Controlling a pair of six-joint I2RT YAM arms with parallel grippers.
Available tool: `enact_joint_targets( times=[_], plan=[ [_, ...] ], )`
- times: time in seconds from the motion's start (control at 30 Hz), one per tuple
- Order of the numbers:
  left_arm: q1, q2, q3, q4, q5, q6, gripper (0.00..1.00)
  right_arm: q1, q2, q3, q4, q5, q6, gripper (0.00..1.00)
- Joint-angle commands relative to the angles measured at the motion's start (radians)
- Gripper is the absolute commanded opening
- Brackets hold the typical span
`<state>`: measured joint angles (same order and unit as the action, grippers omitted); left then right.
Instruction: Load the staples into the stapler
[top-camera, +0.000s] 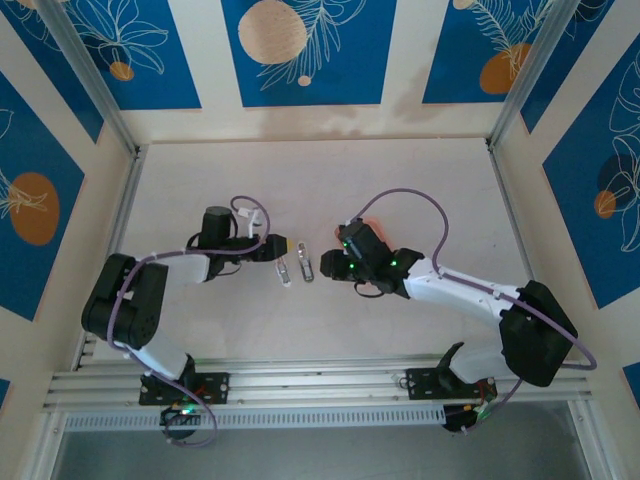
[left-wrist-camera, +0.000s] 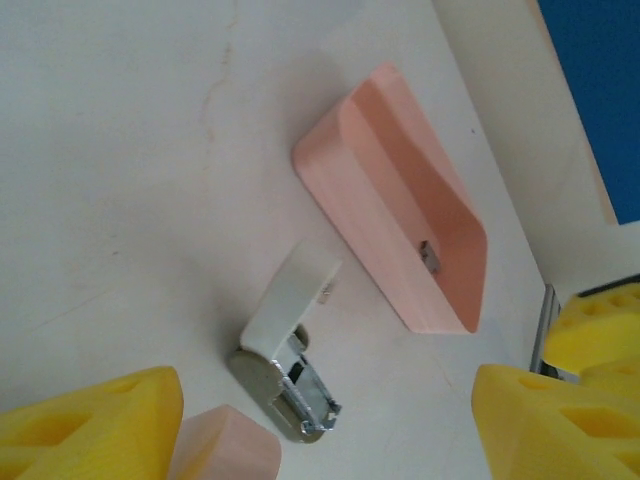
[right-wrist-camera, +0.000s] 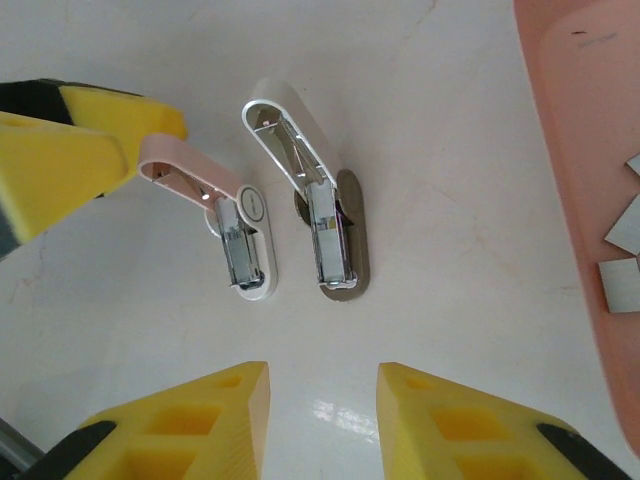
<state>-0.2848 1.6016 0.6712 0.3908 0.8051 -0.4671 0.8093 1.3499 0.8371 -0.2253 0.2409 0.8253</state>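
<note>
Staples (right-wrist-camera: 622, 222) lie in the pink tray (right-wrist-camera: 560, 120), at 3 o'clock from the grey-based stapler (right-wrist-camera: 335, 250). Right gripper (right-wrist-camera: 322, 420), narrowly parted and empty, should pinch one strip squarely; left gripper (left-wrist-camera: 325, 400), wide, hovers by the pink-lidded stapler (right-wrist-camera: 245, 255)

**Two staplers lying open, staples resting in the tray**

The pink stapler (right-wrist-camera: 240, 240) is lying on the table (right-wrist-camera: 450, 300) with its pink lid swung up and back, so its metal channel is showing. Just beside it, the white stapler (right-wrist-camera: 322, 220) on a grey base is lying open in the same way. The staples (right-wrist-camera: 622, 250), small flat grey strips, are lying loose in the salmon-pink tray (right-wrist-camera: 560, 120), apart from both staplers. There are perhaps three, since the picture edge is cutting them.
</note>
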Motion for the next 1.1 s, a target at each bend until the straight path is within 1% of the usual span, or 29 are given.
enact_joint_targets(
  times=[0.0, 0.1, 0.27, 0.33, 0.4, 0.47, 0.57, 0.6, 0.73, 0.77, 0.93, 1.0, 1.07],
  plan=[
    [-0.017, -0.046, -0.023, 0.047, 0.080, 0.047, 0.76, -0.007, -0.036, -0.010, 0.006, -0.024, 0.001, 0.34],
    [-0.030, -0.070, -0.033, 0.014, 0.098, 0.085, 0.75, -0.010, -0.033, -0.006, 0.001, -0.036, -0.007, 0.34],
    [-0.069, -0.099, -0.014, -0.182, 0.092, 0.210, 0.75, -0.012, -0.019, 0.015, -0.005, -0.060, -0.015, 0.34],
    [-0.082, -0.116, -0.011, -0.237, 0.085, 0.241, 0.76, -0.012, -0.011, 0.027, -0.008, -0.070, -0.017, 0.34],
    [-0.085, -0.143, -0.027, -0.225, 0.086, 0.222, 0.76, -0.009, -0.002, 0.041, -0.009, -0.080, -0.019, 0.34],
    [-0.085, -0.179, -0.054, -0.182, 0.052, 0.177, 0.77, -0.004, 0.009, 0.054, -0.007, -0.092, -0.019, 0.34],
    [-0.085, -0.233, -0.081, -0.162, 0.013, 0.142, 0.77, 0.001, 0.041, 0.087, -0.008, -0.121, -0.022, 0.34],
    [-0.084, -0.247, -0.087, -0.164, -0.013, 0.129, 0.77, 0.004, 0.051, 0.100, -0.009, -0.129, -0.025, 0.34],
    [-0.084, -0.321, -0.113, -0.231, -0.235, 0.014, 0.81, 0.016, 0.120, 0.174, -0.019, -0.166, -0.044, 0.34],
    [-0.083, -0.338, -0.124, -0.236, -0.276, -0.018, 0.81, 0.017, 0.142, 0.196, -0.025, -0.174, -0.047, 0.33],
    [-0.083, -0.432, -0.195, -0.270, -0.453, -0.143, 0.82, 0.027, 0.255, 0.309, -0.058, -0.216, -0.054, 0.33],
    [-0.083, -0.476, -0.240, -0.261, -0.493, -0.170, 0.82, 0.032, 0.301, 0.356, -0.114, -0.193, -0.036, 0.32],
    [-0.083, -0.526, -0.277, -0.269, -0.536, -0.185, 0.82, 0.031, 0.346, 0.403, -0.159, -0.202, -0.039, 0.32]
  ],
)
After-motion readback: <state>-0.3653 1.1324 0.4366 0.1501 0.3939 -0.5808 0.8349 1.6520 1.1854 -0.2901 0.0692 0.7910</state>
